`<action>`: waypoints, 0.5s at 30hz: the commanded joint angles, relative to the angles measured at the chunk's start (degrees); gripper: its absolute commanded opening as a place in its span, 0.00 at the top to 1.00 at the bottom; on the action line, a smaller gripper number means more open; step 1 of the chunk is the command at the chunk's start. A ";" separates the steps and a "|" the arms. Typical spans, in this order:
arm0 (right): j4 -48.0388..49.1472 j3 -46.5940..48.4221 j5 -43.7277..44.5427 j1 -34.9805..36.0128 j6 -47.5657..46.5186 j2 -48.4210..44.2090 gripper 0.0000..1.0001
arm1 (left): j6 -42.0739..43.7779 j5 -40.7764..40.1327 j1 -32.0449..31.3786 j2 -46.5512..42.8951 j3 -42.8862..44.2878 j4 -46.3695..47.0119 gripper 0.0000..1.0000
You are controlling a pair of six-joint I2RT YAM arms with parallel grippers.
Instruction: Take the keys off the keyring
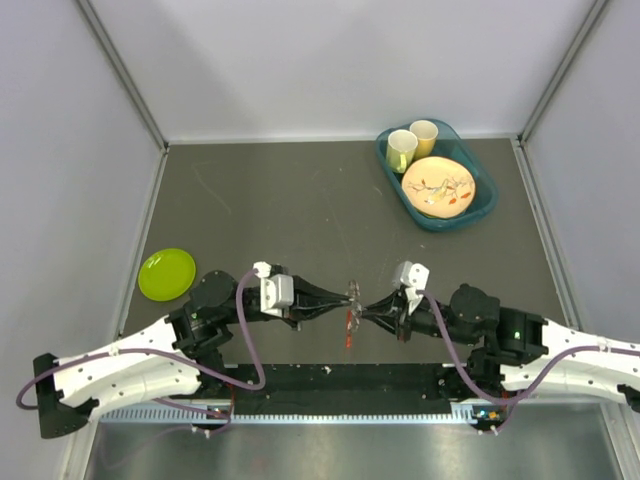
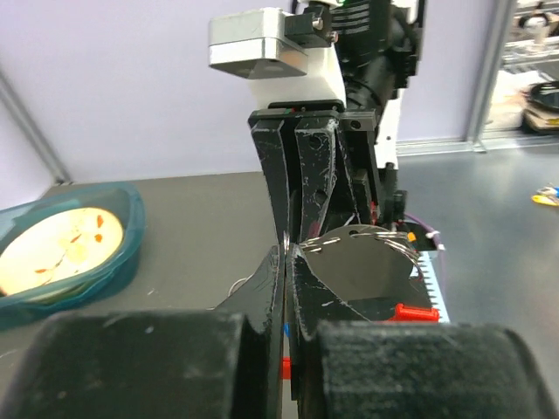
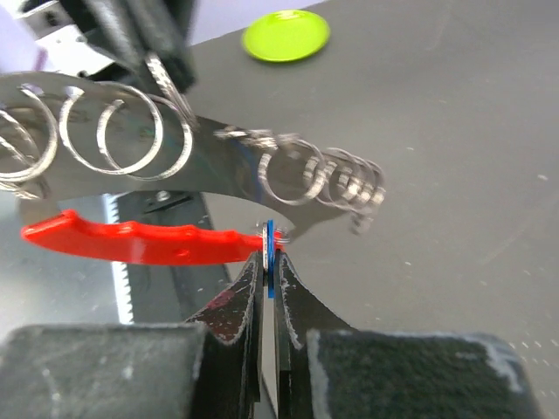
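Table (image 1: 250, 200), keys (image 1: 349, 326), left hand (image 1: 344, 297), right hand (image 1: 366, 303).

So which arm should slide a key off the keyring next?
Right, probably. The right end effector is shut on the blue key, so it can pull; the red key is ungripped. The left end effector is shut too, but what it pinches is the keyring.
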 commanded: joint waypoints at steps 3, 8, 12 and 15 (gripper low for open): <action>-4.09 0.70 27.08 -0.30 7.08 -2.78 1.00 | 3.25 -15.54 1.21 -3.18 -1.60 -2.97 1.00; -4.10 -0.97 35.58 -3.79 8.14 -1.99 1.00 | 0.81 -17.26 9.97 -0.28 -2.39 -9.21 1.00; -1.92 -2.11 24.62 -16.35 9.90 1.78 1.00 | -2.02 -22.16 16.76 3.84 -2.13 -8.34 1.00; 2.56 -3.43 14.41 -25.57 11.22 6.52 1.00 | -2.02 -31.48 20.80 9.64 0.94 -9.38 1.00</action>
